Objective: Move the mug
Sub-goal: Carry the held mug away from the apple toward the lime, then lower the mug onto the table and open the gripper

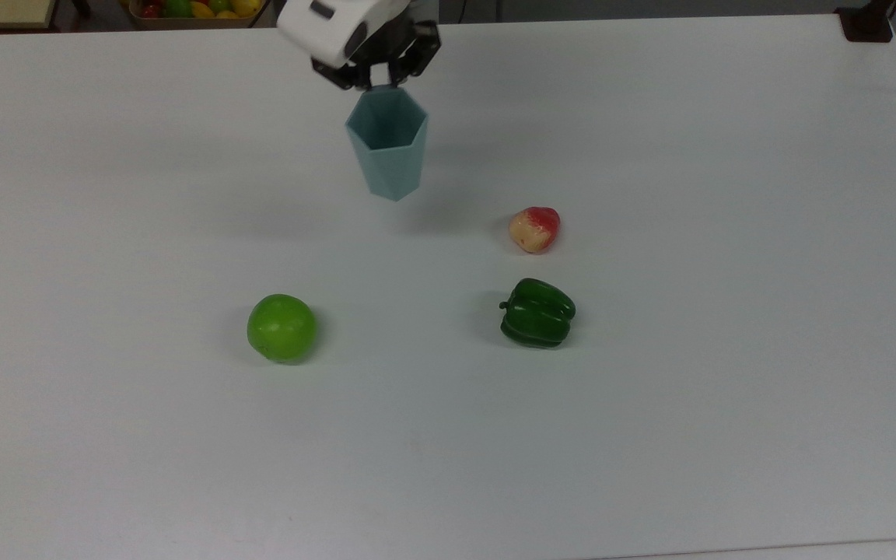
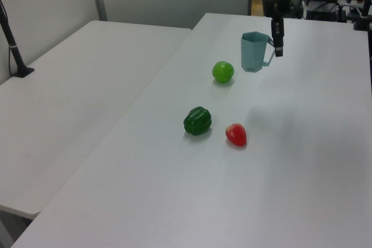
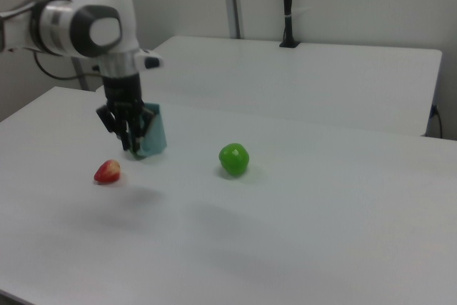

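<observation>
- Mug (image 1: 387, 148) in the air: pale blue-teal, faceted plastic with a hexagonal rim, hanging upright above the white table (image 1: 728, 350), its shadow cast apart from it in the top view.
- Black two-finger gripper (image 2: 278, 38) is clamped on the large angular loop handle (image 2: 269, 56) at the mug's side.
- Round green apple (image 1: 281, 327), dark green bell pepper (image 1: 537, 313) and red-and-cream strawberry-like fruit (image 1: 534, 229) lie nearer the top view's bottom, well apart from the mug.
- My read: a handle grip lets it swing, so carry level, lower straight onto bare table, release only once the base is seated.
</observation>
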Robot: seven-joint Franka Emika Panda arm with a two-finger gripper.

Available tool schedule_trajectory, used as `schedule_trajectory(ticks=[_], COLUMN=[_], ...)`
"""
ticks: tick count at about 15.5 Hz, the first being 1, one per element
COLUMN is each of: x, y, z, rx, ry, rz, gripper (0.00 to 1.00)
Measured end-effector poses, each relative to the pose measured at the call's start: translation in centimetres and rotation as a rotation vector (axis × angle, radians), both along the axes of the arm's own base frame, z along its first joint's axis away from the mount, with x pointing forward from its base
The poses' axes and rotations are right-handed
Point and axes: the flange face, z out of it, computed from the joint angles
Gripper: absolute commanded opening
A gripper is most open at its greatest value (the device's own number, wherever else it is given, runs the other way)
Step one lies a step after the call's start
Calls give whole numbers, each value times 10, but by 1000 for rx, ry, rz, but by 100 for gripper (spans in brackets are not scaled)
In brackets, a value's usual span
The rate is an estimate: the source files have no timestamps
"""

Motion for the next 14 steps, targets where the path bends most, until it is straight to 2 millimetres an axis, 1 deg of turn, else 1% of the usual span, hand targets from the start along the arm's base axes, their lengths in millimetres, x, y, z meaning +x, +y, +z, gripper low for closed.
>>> schedule_trajectory(ticks=[1,3,5,7,9,14], x=[2,5,10,15,19,19], y=[-8,-16,-17,-17,-17,-19], z=[-14,-40,-63,-82,-97,-125], rx=[1,1,0,0,-5,-24], ry=[25,73,98,105,119,140], rz=[0,2,1,2,3,10], gripper=[0,0,0,0,0,0])
